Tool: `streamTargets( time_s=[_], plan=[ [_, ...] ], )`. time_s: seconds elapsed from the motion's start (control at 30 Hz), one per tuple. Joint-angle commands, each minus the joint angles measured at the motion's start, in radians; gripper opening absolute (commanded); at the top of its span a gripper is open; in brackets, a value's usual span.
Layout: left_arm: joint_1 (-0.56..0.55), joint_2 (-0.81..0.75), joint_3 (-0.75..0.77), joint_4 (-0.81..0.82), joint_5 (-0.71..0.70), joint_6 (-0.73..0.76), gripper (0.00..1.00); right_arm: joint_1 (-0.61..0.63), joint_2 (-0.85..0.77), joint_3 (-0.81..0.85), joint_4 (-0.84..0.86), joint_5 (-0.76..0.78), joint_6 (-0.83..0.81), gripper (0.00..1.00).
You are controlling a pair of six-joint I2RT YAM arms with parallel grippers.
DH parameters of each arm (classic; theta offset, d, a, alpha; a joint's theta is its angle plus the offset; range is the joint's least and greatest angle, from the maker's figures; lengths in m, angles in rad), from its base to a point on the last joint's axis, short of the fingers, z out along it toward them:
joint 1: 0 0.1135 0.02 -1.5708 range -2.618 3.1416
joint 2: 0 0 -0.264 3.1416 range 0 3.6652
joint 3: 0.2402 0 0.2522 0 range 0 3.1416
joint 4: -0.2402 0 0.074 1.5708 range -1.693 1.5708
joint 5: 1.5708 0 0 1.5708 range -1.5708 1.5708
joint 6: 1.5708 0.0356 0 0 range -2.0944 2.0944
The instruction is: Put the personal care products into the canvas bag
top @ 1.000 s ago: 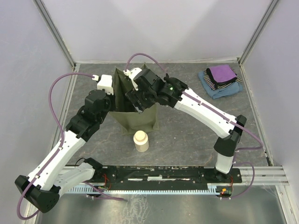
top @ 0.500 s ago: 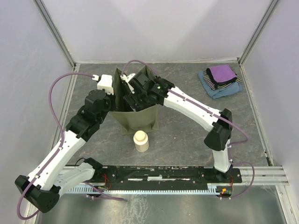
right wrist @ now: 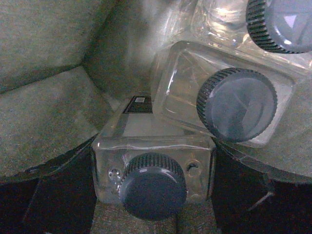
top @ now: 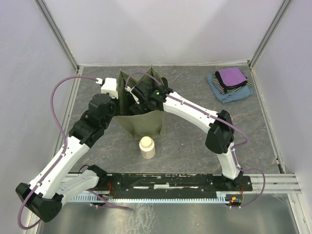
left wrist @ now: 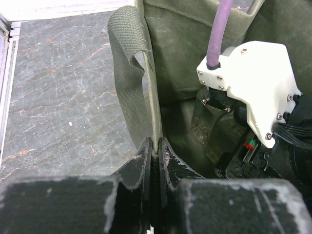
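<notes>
The olive canvas bag stands at mid table. My left gripper is shut on the bag's left rim, holding it up. My right gripper is deep inside the bag, shut on a clear glass bottle with a dark cap. Two more clear bottles lie in the bag beside it. The cream jar stands on the table in front of the bag. In the top view the right gripper is hidden in the bag's mouth.
Folded blue, striped and purple cloths lie at the back right. The bag's handle loops up near my left fingers. The right arm's wrist housing and purple cable fill the bag's opening.
My right arm has reached farther left and down into the bag with the bottle. The left arm, the bag and the jar have stayed in place.
</notes>
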Motion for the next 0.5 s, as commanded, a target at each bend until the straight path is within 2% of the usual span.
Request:
streamTargets(
  time_s=[0.0, 0.03, 0.07, 0.13, 0.2, 0.47],
  plan=[
    [0.000, 0.008, 0.036, 0.068, -0.035, 0.004, 0.12, 0.000, -0.029, 0.016, -0.013, -0.005, -0.023, 0.20],
    [0.001, 0.010, 0.036, 0.068, -0.036, 0.004, 0.12, -0.002, -0.030, 0.017, -0.014, -0.002, -0.023, 0.27],
    [0.000, 0.011, 0.036, 0.067, -0.036, 0.003, 0.12, -0.003, -0.034, 0.016, -0.015, -0.001, -0.023, 0.39],
    [0.001, 0.009, 0.036, 0.070, -0.038, 0.004, 0.12, -0.006, -0.041, 0.022, -0.015, 0.003, -0.021, 0.57],
    [0.000, 0.006, 0.035, 0.069, -0.042, 0.003, 0.12, -0.012, -0.049, 0.032, -0.020, 0.006, -0.023, 0.69],
    [0.001, 0.017, 0.024, 0.056, -0.042, -0.011, 0.11, -0.016, -0.133, 0.102, -0.026, 0.059, -0.022, 0.93]
  ],
)
